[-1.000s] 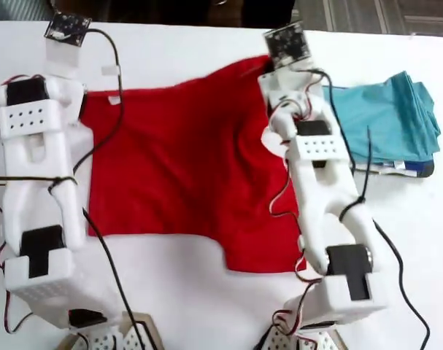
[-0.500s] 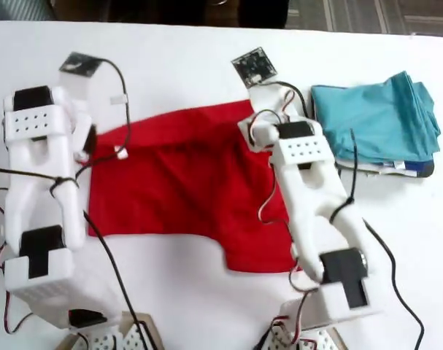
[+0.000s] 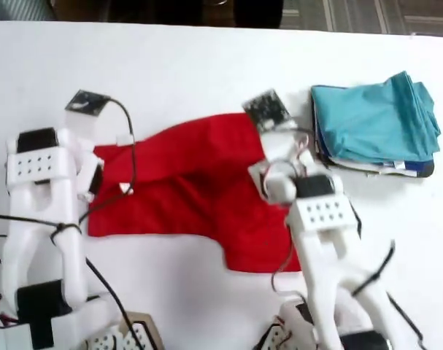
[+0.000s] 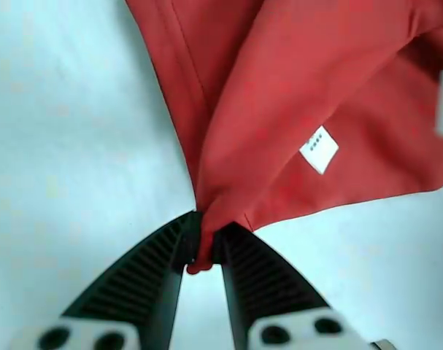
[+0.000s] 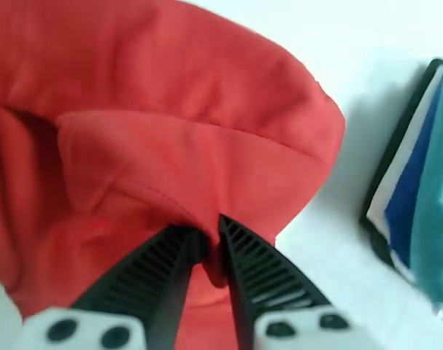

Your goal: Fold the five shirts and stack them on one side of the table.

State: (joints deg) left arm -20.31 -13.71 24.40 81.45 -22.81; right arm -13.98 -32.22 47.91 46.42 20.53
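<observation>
A red shirt (image 3: 192, 197) lies partly folded on the white table (image 3: 177, 65), its far edge lifted and drawn toward the near side. My left gripper (image 4: 206, 244) is shut on a pinched corner of the red shirt (image 4: 294, 109); a small white label (image 4: 318, 149) shows on the cloth. My right gripper (image 5: 205, 251) is shut on a folded hem of the red shirt (image 5: 170, 102). In the high view the left arm (image 3: 42, 189) stands at the shirt's left edge and the right arm (image 3: 316, 219) at its right edge.
A stack of folded shirts with a teal one on top (image 3: 374, 124) sits at the right side of the table, close beside the right arm. The stack's edge (image 5: 411, 197) shows in the right wrist view. Bare white table lies beyond the red shirt.
Both arms have pulled back toward the near edge, carrying the red shirt's far edge over the rest. The shirt now covers less of the table.
</observation>
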